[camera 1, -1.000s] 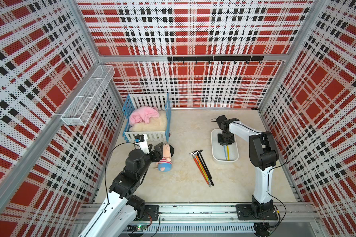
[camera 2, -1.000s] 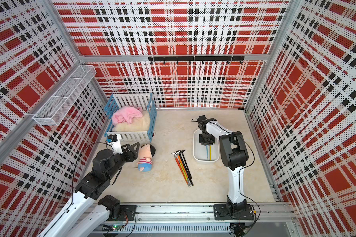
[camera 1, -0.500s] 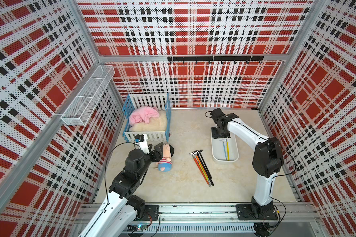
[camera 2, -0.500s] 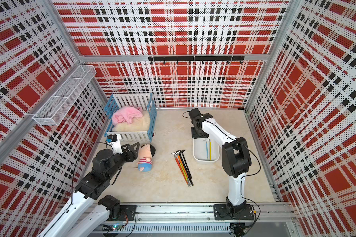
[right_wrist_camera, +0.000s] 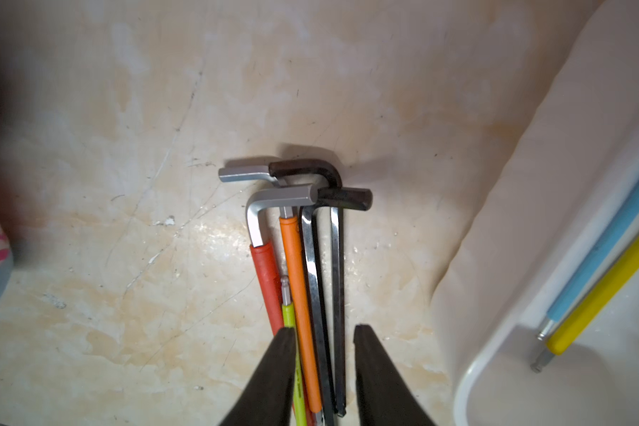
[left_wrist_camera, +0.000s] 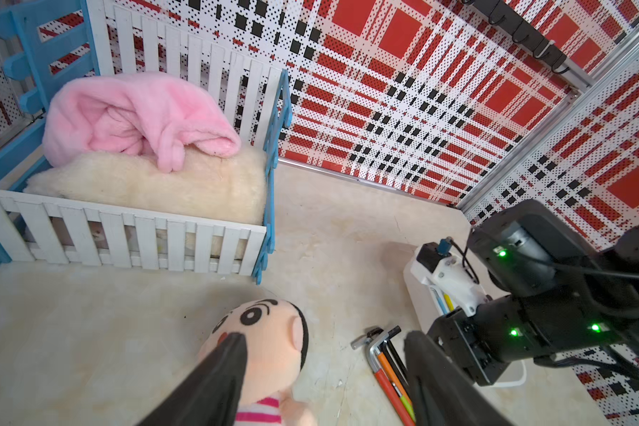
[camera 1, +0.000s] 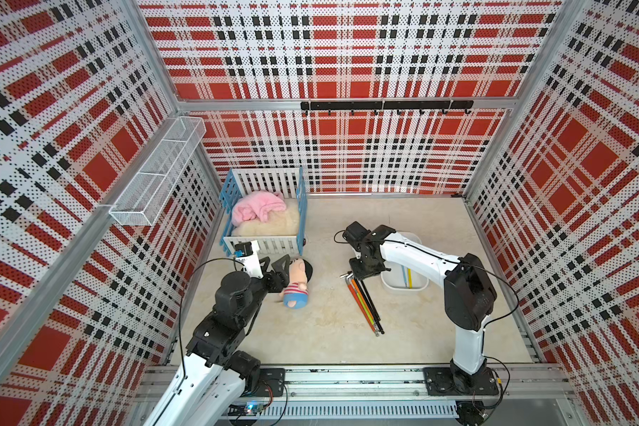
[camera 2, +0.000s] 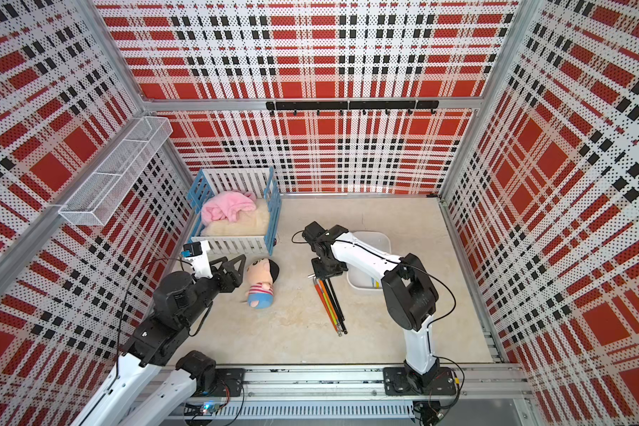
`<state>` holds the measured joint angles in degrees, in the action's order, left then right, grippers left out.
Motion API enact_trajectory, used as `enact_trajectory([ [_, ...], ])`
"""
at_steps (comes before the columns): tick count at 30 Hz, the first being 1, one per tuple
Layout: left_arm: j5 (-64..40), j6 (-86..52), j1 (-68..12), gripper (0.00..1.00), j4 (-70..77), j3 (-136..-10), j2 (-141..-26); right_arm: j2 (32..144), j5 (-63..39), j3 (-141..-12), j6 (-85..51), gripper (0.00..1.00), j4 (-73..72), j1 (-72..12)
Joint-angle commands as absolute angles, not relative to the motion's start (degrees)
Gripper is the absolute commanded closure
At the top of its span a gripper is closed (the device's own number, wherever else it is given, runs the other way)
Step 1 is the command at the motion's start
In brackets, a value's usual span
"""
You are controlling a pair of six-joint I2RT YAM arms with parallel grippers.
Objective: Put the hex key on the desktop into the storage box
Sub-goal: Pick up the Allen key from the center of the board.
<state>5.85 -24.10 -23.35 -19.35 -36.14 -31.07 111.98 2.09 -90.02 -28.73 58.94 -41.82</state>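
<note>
Five steel hex keys (right_wrist_camera: 303,258) lie bundled on the beige marbled table (right_wrist_camera: 126,221), two sleeved keys (right_wrist_camera: 605,265) in the white plastic tub (right_wrist_camera: 495,221); right tool (right_wrist_camera: 325,328) and left tool (left_wrist_camera: 323,335) both gape.

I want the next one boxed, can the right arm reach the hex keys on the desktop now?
Probably yes: the right gripper hangs open right over the hex keys, its jaws straddling the orange and black ones, with nothing in the way. The storage box lies beside them.

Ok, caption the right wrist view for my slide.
Right gripper, jaws open, poised over the hex keys bundled on the desktop; two sleeved keys lie in the storage box.
</note>
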Motion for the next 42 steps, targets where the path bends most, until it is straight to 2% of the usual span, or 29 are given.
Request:
enact_trajectory([
  [1, 5.34, -23.45, -23.77, 0.27, -20.13, -36.73, -30.85, 114.09, 0.24, -89.86, -29.97, 0.69, 59.3, -42.02],
  [11, 5.27, -23.51, -24.05, 0.27, -19.63, -36.31, -31.16, 118.26, 2.31, -89.71, -30.67, 0.76, 59.58, -41.67],
  [37, 5.63, -23.86, -24.45, 0.27, -19.51, -36.21, -31.24, 123.28, 2.9, -89.16, -30.42, 0.78, 57.29, -40.08],
  [42, 5.91, -23.86, -24.49, 0.27, -19.44, -36.21, -31.29, 124.72, 2.59, -88.4, -30.24, 0.87, 56.74, -39.66],
])
